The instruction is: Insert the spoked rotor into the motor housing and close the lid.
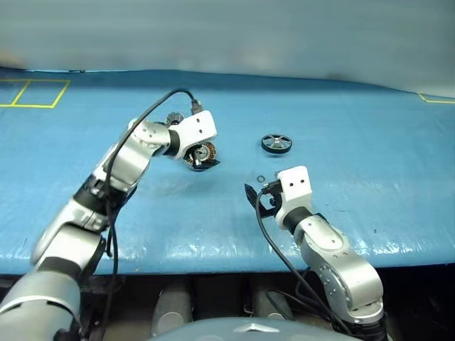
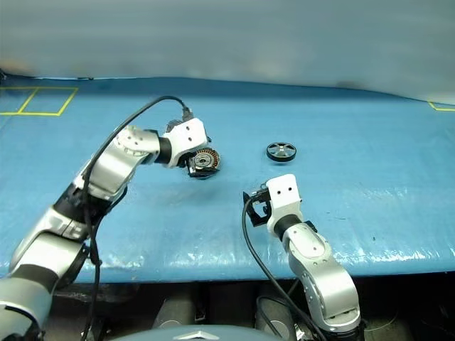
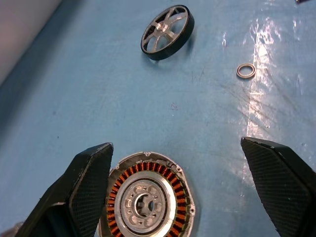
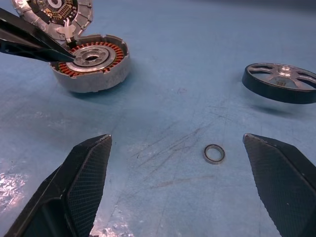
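Rotor first: the spoked rotor (image 1: 276, 143) lies flat on the blue tabletop (image 1: 370, 142), a bit right of the middle of the head view, with nothing on it. It is a black ring with shiny silver spokes and a silver hub, and its spoked face points up. A tiny metal ring (image 4: 214, 153) lies on the tabletop between the rotor and the right gripper (image 1: 257, 199), touching neither. The motor housing (image 2: 205, 163) sits left of the rotor, well apart from it, a grey round cup with orange copper coils facing up. Its lid (image 4: 54, 12) stands open behind it. The left gripper (image 1: 201, 162) hangs right over the housing with its jaws wide open, holding nothing. The right gripper's jaws are wide open too, and empty.
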`<state>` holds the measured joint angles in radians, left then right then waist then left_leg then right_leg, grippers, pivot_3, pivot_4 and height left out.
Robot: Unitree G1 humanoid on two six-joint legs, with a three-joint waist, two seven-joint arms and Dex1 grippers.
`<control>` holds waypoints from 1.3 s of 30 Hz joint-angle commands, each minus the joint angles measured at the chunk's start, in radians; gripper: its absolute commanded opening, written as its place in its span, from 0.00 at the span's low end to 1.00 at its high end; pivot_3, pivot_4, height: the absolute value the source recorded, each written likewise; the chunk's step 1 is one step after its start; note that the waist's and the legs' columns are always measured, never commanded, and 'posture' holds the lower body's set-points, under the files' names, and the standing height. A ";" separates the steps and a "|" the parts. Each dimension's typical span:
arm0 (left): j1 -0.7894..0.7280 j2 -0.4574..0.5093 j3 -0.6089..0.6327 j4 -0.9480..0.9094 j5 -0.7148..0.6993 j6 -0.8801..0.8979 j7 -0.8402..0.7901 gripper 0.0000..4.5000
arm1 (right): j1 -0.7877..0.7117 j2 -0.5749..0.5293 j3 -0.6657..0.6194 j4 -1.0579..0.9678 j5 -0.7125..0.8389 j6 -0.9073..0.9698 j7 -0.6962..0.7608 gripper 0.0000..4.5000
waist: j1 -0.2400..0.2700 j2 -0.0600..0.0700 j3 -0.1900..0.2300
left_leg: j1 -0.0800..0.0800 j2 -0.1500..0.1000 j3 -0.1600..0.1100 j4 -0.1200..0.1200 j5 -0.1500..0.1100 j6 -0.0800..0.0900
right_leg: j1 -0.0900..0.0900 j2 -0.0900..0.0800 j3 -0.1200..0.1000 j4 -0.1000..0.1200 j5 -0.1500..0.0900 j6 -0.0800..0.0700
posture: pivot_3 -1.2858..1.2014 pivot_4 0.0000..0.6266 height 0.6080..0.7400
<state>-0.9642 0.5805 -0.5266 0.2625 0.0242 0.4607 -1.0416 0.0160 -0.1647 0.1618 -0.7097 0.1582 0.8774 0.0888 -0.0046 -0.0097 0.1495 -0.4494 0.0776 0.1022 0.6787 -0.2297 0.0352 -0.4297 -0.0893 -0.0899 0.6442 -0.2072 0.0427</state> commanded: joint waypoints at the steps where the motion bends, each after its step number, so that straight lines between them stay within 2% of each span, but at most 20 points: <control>1: -0.113 -0.037 -0.066 0.169 0.060 -0.078 -0.159 1.00 | 0.001 0.002 0.001 -0.022 -0.007 -0.031 -0.001 1.00 | -0.001 0.000 0.000 | 0.000 0.000 0.000 0.000 0.000 0.000 | 0.000 0.000 0.000 0.000 0.000 0.000 | 0.52 0.24 1.00; 3: -0.161 -0.055 -0.091 0.250 0.090 -0.108 -0.217 1.00 | 0.006 0.006 0.005 -0.023 -0.010 -0.035 -0.004 1.00 | -0.002 0.000 0.000 | -0.001 0.000 0.001 0.000 0.000 0.000 | -0.001 0.000 0.000 0.000 -0.001 0.001 | 0.52 0.24 1.00; 9: -0.277 -0.123 -0.145 0.506 0.236 -0.226 -0.226 1.00 | 0.027 0.019 0.004 -0.026 -0.018 -0.050 -0.008 1.00 | -0.004 -0.001 0.001 | -0.002 0.000 0.000 0.000 0.000 0.001 | -0.001 0.001 0.000 0.000 -0.001 0.001 | 0.52 0.24 1.00; 18: -0.349 -0.205 -0.152 0.723 0.366 -0.324 -0.214 1.00 | 0.021 0.023 0.014 -0.015 -0.022 -0.065 -0.001 1.00 | -0.005 -0.003 0.002 | -0.003 0.000 -0.001 0.002 -0.001 0.001 | -0.001 0.001 0.000 0.001 -0.001 0.002 | 0.52 0.24 1.00; 24: -0.367 -0.246 -0.130 0.798 0.407 -0.341 -0.186 1.00 | 0.024 0.026 0.019 -0.015 -0.027 -0.069 0.000 1.00 | -0.004 -0.003 0.002 | -0.003 0.000 -0.001 0.003 -0.001 0.002 | -0.001 0.000 0.000 0.001 -0.001 0.002 | 0.52 0.24 1.00; 39: -0.406 -0.297 -0.146 0.849 0.498 -0.351 -0.242 1.00 | 0.029 0.034 0.029 -0.015 -0.031 -0.064 0.003 1.00 | -0.004 -0.003 0.002 | -0.004 0.000 -0.002 0.004 -0.001 0.002 | -0.001 0.000 0.000 0.002 0.000 0.002 | 0.52 0.24 1.00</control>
<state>-1.3318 0.2846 -0.6764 1.1126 0.5062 0.1195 -1.2754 0.0480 -0.1311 0.1892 -0.7066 0.1257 0.8320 0.0883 -0.0090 -0.0128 0.1514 -0.4529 0.0777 0.1005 0.6828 -0.2308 0.0370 -0.4309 -0.0888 -0.0895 0.6462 -0.2077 0.0451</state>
